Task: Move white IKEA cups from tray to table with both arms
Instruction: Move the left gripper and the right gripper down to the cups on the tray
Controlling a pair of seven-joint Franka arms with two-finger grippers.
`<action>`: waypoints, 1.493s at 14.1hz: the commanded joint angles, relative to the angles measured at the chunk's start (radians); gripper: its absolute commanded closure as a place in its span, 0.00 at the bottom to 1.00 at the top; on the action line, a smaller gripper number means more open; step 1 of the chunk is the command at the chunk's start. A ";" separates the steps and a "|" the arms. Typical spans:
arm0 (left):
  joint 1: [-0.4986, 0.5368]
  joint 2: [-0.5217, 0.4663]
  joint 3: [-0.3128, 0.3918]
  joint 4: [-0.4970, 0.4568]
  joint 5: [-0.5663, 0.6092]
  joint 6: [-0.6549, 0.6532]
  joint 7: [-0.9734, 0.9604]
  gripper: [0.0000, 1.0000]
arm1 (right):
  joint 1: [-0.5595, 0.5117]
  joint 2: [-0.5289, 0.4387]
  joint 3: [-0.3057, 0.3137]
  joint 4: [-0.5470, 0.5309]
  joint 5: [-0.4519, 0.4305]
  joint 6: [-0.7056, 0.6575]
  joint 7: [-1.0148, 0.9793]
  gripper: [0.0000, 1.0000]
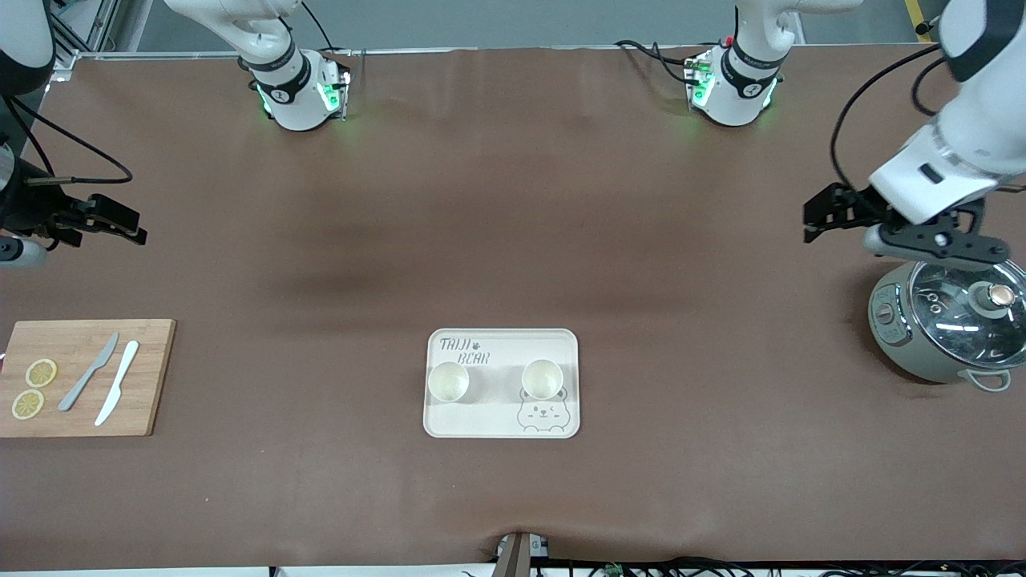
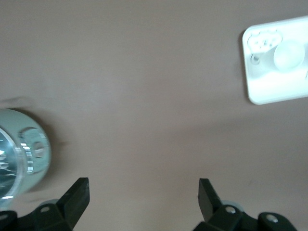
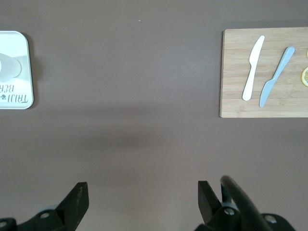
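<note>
Two small cream-white handleless cups [image 1: 448,381] [image 1: 542,378] stand side by side on the beige rounded tray [image 1: 501,426] printed with a bear, on the brown bench [image 1: 513,240], near the front camera. The left gripper [image 1: 834,215], on a white arm bent in from the bench's left-arm end, hangs at about 10 o'clock of the grey pot with a glass lid [image 1: 946,328], jaws spread and empty. The right gripper [image 1: 108,220] hangs at about 12 o'clock of the wooden cutting board [image 1: 80,377], jaws spread, holding nothing
</note>
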 commanded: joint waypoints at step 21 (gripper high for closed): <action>-0.445 0.723 0.106 0.428 0.064 0.374 -0.405 0.00 | 0.355 0.484 0.008 0.036 0.187 0.626 0.270 0.00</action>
